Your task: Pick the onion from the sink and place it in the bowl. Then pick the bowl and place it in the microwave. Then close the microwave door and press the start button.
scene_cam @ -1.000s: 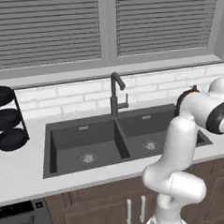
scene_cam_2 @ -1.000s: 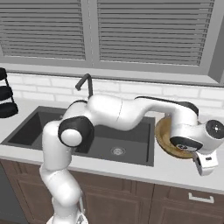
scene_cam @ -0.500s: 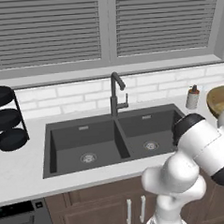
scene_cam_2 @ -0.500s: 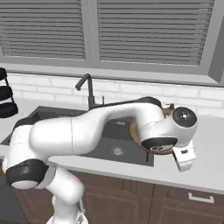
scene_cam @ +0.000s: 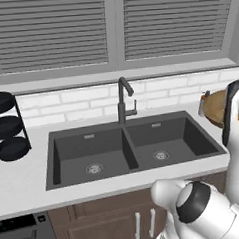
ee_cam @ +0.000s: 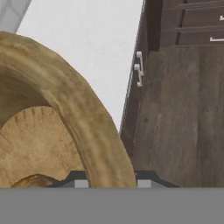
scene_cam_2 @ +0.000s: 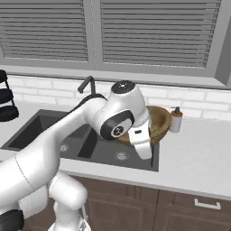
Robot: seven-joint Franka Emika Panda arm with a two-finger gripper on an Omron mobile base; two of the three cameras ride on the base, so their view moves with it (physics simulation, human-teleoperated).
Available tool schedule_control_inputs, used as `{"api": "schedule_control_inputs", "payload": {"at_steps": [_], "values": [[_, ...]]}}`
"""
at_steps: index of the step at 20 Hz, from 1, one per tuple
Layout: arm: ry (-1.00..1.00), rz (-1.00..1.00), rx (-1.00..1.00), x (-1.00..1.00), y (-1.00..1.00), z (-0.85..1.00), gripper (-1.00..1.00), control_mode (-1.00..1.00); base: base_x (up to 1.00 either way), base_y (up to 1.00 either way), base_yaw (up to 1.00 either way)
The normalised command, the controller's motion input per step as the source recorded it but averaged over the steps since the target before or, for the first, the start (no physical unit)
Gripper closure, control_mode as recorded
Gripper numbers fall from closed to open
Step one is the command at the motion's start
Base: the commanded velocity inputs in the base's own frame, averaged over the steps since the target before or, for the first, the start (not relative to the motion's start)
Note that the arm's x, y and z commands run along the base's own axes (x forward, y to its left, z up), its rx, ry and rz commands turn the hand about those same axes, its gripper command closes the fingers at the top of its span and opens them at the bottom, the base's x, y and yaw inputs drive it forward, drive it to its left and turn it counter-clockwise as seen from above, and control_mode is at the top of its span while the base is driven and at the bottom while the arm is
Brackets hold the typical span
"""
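The gripper (ee_cam: pixel 111 177) is clamped on the rim of the bowl (ee_cam: pixel 65 100), its two dark finger tips showing low in the hand view, one on each side of the thick tan wall. That wall sweeps up as a broad arc with a coarse, wood-like grain, and the pale ribbed inside of the bowl lies in the lower left of the frame. At the bottom left edge a small yellow-brown rounded patch sits inside it, probably the onion (ee_cam: pixel 30 181), though too little shows to be sure. Past the rim, a smooth white counter (ee_cam: pixel 87 48) fills the upper left, and dark brown cabinet fronts (ee_cam: pixel 183 109) with a small pale handle take the right side.

In the right base view the bowl (scene_cam_2: pixel 158 124) is at centre frame, partly behind the white hand, held at the right end of the sink (scene_cam_2: pixel 103 151) and tilted. Just right of it stands a small soap bottle (scene_cam_2: pixel 175 121). The sink is a dark grey matte rectangle with two basins, each with a silver drain ring, and a tall black faucet (scene_cam: pixel 123 98) at the back. At the left edge of the left base view stands a black round tiered rack (scene_cam: pixel 6 126).
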Motion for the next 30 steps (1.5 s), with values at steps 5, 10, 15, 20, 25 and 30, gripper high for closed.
{"api": "schedule_control_inputs", "payload": {"at_steps": [5,10,15,20,25,30], "values": [[0.27,-0.39,0.09,-0.09,0.05,0.45,1.00,-1.00,0.00,0.00,0.00],[0.09,-0.15,0.03,-0.06,0.00,0.05,1.00,1.00,-0.24,0.00,-0.03],[0.00,0.00,0.00,0.00,0.00,0.00,1.00,1.00,-0.67,-0.18,-0.28],[0.00,0.00,0.00,0.00,0.00,0.00,1.00,1.00,-0.31,-0.02,-0.73],[0.00,0.00,0.00,0.00,0.00,0.00,1.00,1.00,-0.07,0.03,-0.93],[0.00,0.00,0.00,0.00,0.00,0.00,1.00,1.00,-0.01,0.00,-0.94]]}}
